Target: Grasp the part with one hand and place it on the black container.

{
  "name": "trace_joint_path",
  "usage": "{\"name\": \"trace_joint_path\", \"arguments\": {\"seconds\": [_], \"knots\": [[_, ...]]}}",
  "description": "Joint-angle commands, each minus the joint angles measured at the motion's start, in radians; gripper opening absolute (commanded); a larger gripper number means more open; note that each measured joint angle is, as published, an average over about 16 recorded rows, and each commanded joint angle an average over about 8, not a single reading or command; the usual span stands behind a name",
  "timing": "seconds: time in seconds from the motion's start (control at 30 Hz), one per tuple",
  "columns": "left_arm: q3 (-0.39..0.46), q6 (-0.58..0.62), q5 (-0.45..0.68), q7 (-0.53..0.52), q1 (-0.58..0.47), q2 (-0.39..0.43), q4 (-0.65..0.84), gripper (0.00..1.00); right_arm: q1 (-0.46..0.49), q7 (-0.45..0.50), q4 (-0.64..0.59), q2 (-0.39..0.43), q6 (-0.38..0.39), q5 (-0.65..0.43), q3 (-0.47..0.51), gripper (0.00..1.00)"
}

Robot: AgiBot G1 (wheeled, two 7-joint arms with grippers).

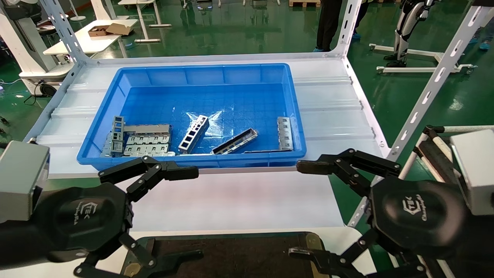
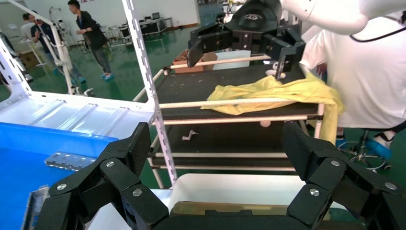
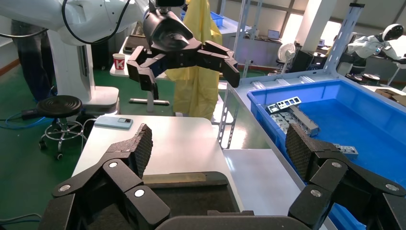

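The part (image 1: 234, 141), a slim grey channel strip with small slots, lies at an angle on the floor of the blue bin (image 1: 115, 88), near its front wall. The black container (image 1: 231, 255) sits on the white table at the near edge, between my two grippers; it also shows in the left wrist view (image 2: 220, 208) and the right wrist view (image 3: 191, 201). My left gripper (image 1: 193, 214) is open and empty, in front of the bin's left half. My right gripper (image 1: 301, 210) is open and empty, off the bin's front right corner.
The bin also holds a wider ladder-like bar (image 1: 193, 133), a stack of flat tabbed plates (image 1: 146, 144) at the front left and one plate (image 1: 285, 133) at the right wall. White shelf uprights (image 1: 424, 92) stand at the right. A white tabletop (image 1: 231, 200) lies between bin and container.
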Motion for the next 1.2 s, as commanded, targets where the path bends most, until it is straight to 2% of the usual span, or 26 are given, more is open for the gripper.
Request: {"name": "trace_joint_path", "arguments": {"seconds": [0.03,0.6,0.83,1.2], "knots": [[0.002,-0.009,0.009,0.003,-0.001,0.003,-0.005,1.0,0.0,0.0,0.0,0.0,0.0,0.0,0.0,1.0],[0.069,-0.18,0.188,-0.038,-0.106,0.115,0.066,1.0,0.0,0.0,0.0,0.0,0.0,0.0,-0.001,1.0],[0.103,-0.206,0.249,-0.053,-0.199,0.182,0.178,1.0,0.0,-0.001,0.0,0.0,0.0,0.001,-0.001,1.0],[0.165,-0.229,0.369,0.006,-0.342,0.293,0.405,1.0,0.0,-0.001,0.0,0.0,0.0,0.001,-0.001,1.0]]}}
